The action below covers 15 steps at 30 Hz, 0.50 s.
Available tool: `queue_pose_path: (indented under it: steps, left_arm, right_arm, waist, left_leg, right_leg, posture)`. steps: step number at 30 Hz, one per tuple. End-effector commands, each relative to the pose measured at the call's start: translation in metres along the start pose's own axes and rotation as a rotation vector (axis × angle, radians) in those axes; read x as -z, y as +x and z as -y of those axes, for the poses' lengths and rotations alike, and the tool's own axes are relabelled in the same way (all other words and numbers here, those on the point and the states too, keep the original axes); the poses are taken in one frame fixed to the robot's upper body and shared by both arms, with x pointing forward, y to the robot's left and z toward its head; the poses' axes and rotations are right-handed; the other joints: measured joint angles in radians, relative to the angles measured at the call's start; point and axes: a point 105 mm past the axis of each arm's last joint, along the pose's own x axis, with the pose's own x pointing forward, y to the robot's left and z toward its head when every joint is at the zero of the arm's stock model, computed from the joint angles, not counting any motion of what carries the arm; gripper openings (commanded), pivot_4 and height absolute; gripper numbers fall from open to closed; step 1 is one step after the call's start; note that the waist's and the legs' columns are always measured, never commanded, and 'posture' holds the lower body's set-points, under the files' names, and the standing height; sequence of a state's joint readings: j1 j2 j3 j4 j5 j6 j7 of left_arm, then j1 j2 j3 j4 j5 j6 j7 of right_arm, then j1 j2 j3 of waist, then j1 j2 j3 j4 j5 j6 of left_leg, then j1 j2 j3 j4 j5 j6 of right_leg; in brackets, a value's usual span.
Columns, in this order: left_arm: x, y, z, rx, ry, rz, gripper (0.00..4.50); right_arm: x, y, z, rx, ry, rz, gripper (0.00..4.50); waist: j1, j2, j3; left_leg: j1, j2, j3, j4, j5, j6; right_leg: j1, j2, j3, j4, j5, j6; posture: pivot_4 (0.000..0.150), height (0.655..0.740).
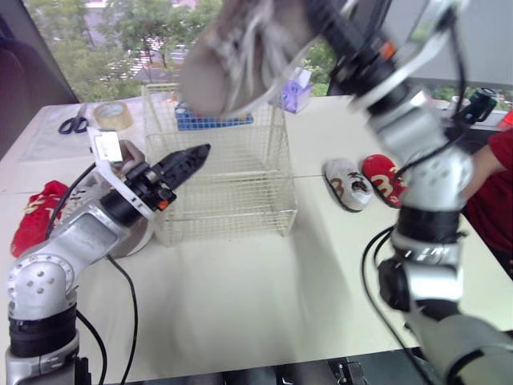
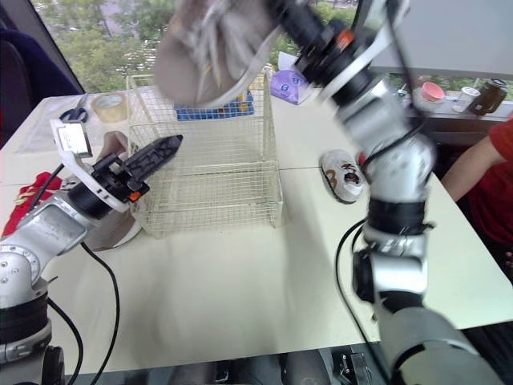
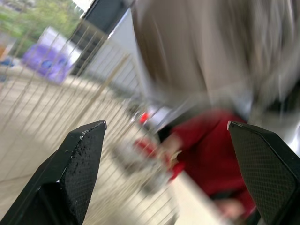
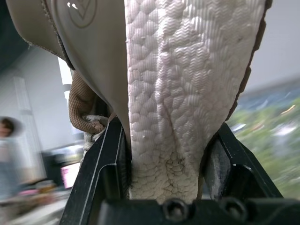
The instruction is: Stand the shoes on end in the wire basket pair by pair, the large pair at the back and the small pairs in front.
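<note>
My right gripper (image 4: 166, 140) is shut on the white sole of a large tan sneaker (image 1: 240, 48), held high over the wire basket (image 1: 228, 172), which has no shoes in it. At the basket's left wall, just outside the mesh, my left gripper (image 1: 192, 156) is open with nothing between its fingers (image 3: 82, 159). A small white shoe (image 1: 349, 183) and a small red shoe (image 1: 385, 178) lie side by side on the table to the basket's right. Another red shoe (image 1: 36, 212) lies at the far left. A tan shoe (image 2: 112, 228) lies partly hidden under my left arm.
A person in a red top (image 1: 497, 184) is at the table's right edge, close to the small shoes. Scissors (image 1: 74, 123) and a tape roll (image 1: 114, 115) lie at the back left. A purple box (image 1: 295, 92) stands behind the basket.
</note>
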State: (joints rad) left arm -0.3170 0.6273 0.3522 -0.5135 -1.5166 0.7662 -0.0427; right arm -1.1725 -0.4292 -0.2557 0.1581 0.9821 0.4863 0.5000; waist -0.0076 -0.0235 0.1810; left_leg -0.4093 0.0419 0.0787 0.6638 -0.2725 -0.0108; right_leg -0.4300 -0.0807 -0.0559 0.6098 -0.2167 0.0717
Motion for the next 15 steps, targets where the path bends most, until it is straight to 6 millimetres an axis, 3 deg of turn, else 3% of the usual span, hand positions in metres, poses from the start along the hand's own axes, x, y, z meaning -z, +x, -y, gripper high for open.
queue_pose_path:
  steps: [1, 4, 7, 10, 15]
  left_arm:
    - [-0.010, -0.008, 0.011, -0.038, 0.194, 0.006, 4.41]
    - [-0.012, -0.017, 0.007, -0.100, 0.296, -0.014, 4.41]
    - [-0.019, -0.026, 0.007, -0.126, 0.310, 0.011, 4.41]
    - [-0.020, -0.031, 0.008, -0.129, 0.313, 0.009, 4.41]
    - [-0.021, -0.035, 0.008, -0.135, 0.310, 0.012, 4.41]
  right_arm:
    - [-0.034, 0.015, 0.000, -0.128, -0.101, 0.066, 1.65]
    - [-0.020, 0.025, 0.002, -0.246, -0.298, -0.077, 1.65]
    - [0.002, 0.026, 0.002, -0.372, -0.389, -0.218, 1.65]
    - [0.020, 0.026, 0.004, -0.439, -0.461, -0.310, 1.65]
    - [0.067, 0.020, 0.005, -0.540, -0.464, -0.466, 1.65]
  waist:
    - [-0.005, 0.000, 0.000]
    - [-0.013, 0.002, 0.001]
    - [-0.014, 0.002, 0.001]
    - [-0.012, 0.003, 0.001]
    - [-0.008, 0.003, 0.001]
  left_leg:
    - [0.000, 0.000, 0.000, 0.000, 0.000, 0.000]
    - [0.001, 0.001, 0.001, -0.002, 0.000, 0.000]
    - [0.001, 0.002, 0.002, -0.003, -0.001, 0.001]
    - [0.001, 0.003, 0.003, -0.003, 0.000, 0.000]
    - [0.000, 0.003, 0.003, -0.003, 0.000, 0.000]
  right_leg:
    - [0.000, 0.000, 0.000, 0.000, 0.000, 0.000]
    - [-0.001, 0.001, 0.001, 0.000, 0.000, 0.000]
    - [-0.003, 0.001, 0.001, 0.000, 0.000, 0.000]
    - [-0.004, 0.001, 0.001, 0.000, 0.000, 0.000]
    - [-0.004, 0.000, 0.001, 0.000, 0.000, 0.000]
  posture:
    - [0.150, 0.7400]
    - [0.150, 0.7400]
    - [0.150, 0.7400]
    - [0.150, 0.7400]
    - [0.150, 0.7400]
